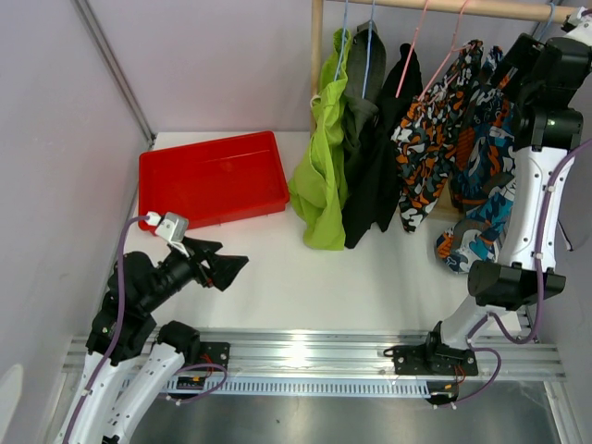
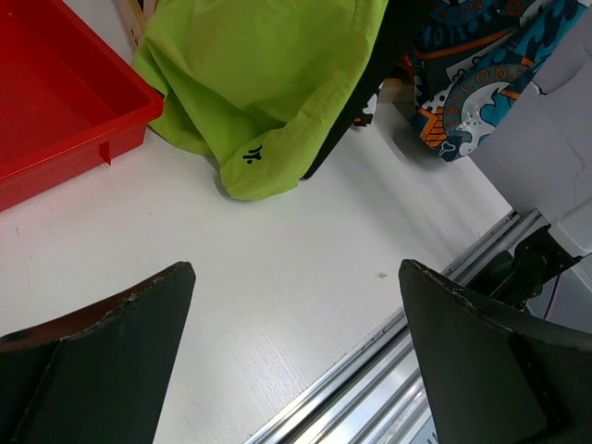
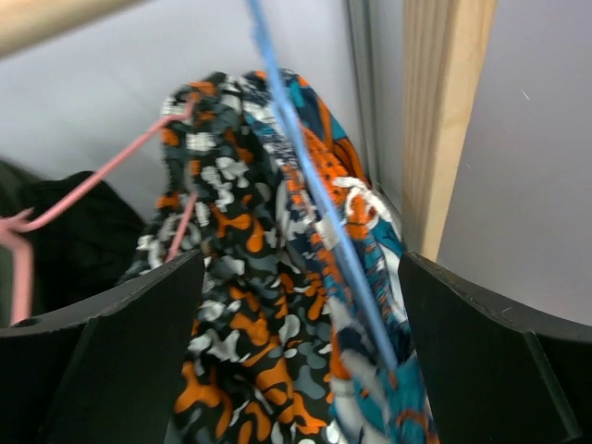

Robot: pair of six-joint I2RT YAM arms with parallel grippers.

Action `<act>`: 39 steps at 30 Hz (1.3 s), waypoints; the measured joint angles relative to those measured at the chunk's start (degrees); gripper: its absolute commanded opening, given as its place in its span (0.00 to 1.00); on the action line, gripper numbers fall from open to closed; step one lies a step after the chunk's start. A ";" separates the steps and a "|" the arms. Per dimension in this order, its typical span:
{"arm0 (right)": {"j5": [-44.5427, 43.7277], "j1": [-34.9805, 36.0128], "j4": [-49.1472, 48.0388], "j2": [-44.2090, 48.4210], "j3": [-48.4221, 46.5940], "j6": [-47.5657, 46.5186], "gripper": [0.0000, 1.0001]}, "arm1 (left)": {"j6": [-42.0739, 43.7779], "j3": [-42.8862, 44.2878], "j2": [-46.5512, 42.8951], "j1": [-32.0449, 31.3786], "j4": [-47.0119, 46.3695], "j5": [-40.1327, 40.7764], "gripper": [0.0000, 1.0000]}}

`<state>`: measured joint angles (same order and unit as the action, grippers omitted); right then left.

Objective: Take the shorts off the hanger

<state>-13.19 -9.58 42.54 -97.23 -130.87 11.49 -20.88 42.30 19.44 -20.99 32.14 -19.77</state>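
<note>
R claw [image 3: 296, 370] up high at rail [image 1: 462, 7], jaws apart, nothing clamped. Between fingers: teal shorts [image 3: 370, 305] on blue hanger [image 3: 314, 185]; orange-camo shorts [image 3: 231, 305] on pink hanger [image 3: 83, 199], toward L finger. Wood post [image 3: 444, 120] beyond R finger.

L claw [image 2: 296, 351] well above table [image 2: 277, 277], jaws wide, empty. Ahead: lime shorts [image 2: 259, 83] (hem on table), red tray [image 2: 55, 102] ahead-L. Black, olive pairs hang between lime & camo.

White table [image 1: 305, 277]; red tray [image 1: 215, 178] on its far left.
</note>
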 measured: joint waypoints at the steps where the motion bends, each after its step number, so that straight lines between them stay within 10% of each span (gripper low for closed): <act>1: 0.02 -0.37 -0.04 -0.57 0.00 0.02 0.89 | 0.00 -0.02 0.00 0.00 -0.02 0.00 0.99; 10: 0.57 -1.25 -0.85 -3.52 -0.02 0.20 0.44 | -0.02 -0.31 -0.31 0.00 -0.11 0.00 0.99; 14: 1.09 -1.18 -1.22 -3.58 -0.09 0.28 0.00 | -0.02 -0.31 -0.37 0.00 -0.15 0.00 0.99; 39: -2.12 6.84 -10.19 5.84 2.93 -4.11 0.00 | -0.04 -0.39 -0.76 0.00 -0.33 0.02 0.99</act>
<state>-15.31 -2.74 32.36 -91.39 -127.94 7.38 -20.93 41.91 18.68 -20.99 31.81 -19.75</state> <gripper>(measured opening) 0.052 0.994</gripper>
